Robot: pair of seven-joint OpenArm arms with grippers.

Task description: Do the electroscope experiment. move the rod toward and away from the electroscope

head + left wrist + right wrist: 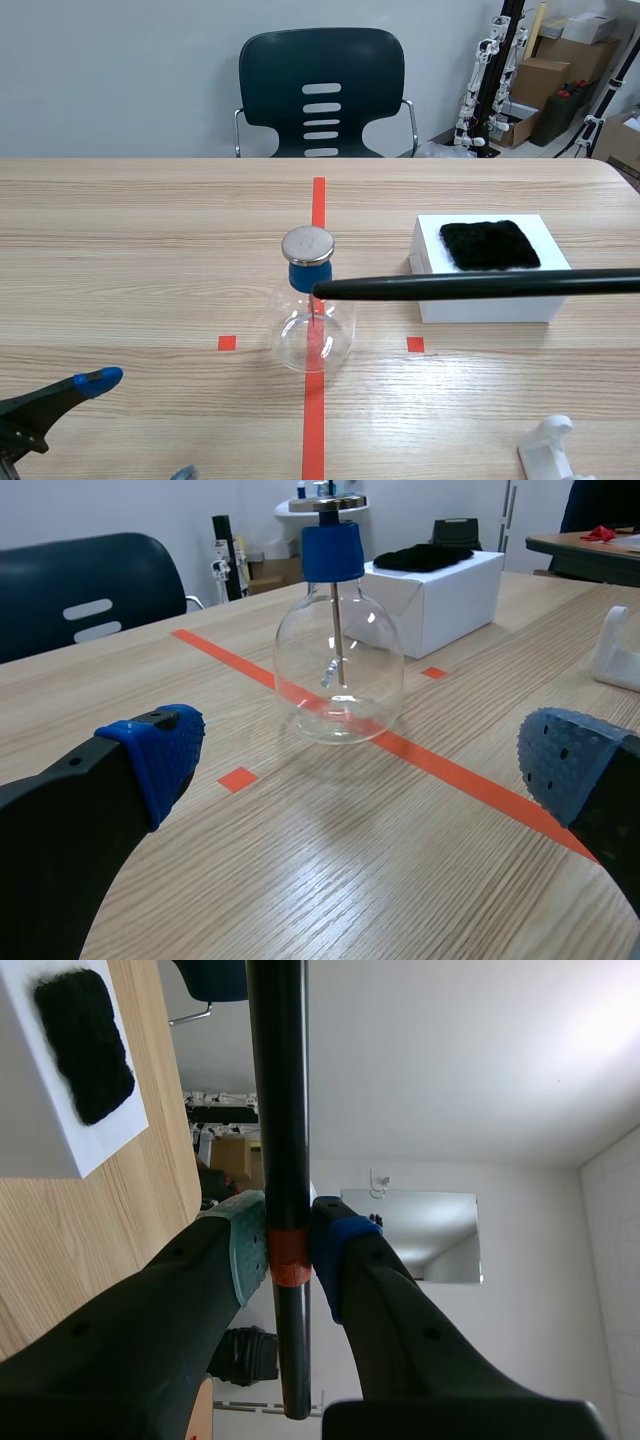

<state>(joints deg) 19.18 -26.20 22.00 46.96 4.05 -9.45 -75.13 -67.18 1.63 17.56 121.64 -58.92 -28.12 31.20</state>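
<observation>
The right gripper (288,1250) is clamped on the black rod (470,286), holding it level so its tip reaches the neck of the electroscope (312,305), which stands mid-table on the tape line. The left gripper (365,760) hangs near the front edge, jaws apart, out of the way.

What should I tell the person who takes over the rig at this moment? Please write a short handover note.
Left gripper: open, holding nothing, short of the electroscope.
Right gripper: shut on the black rod, held about level.
Things: the electroscope stands on the centre tape line; the rod's tip shows beside its blue stopper; contact cannot be told. Black cloth lies on the white box.
Done: rod gripped, tip near the electroscope.
Left: likely draw it away, then bring it near again.
</observation>
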